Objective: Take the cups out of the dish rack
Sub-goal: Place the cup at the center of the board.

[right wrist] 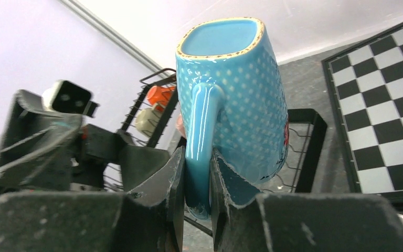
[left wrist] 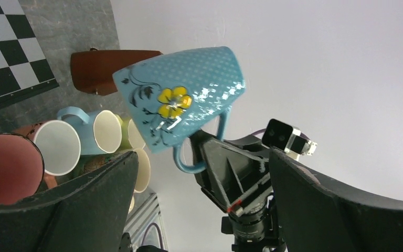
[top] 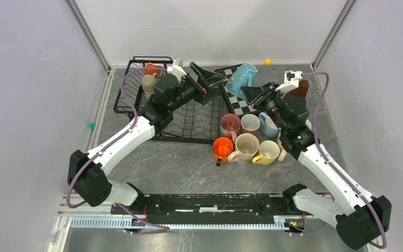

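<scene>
Right pincer (right wrist: 197, 173) clamped on the handle of a blue mug (right wrist: 241, 94), holding it tilted in the air over the checkerboard (top: 239, 103), just right of the dish rack (top: 189, 118). Left pincer (top: 210, 77), wide apart and empty, hovers beside it. Set-down mugs (top: 246, 144) cluster on the bench (top: 178, 163), nearer the right arm's base.
</scene>
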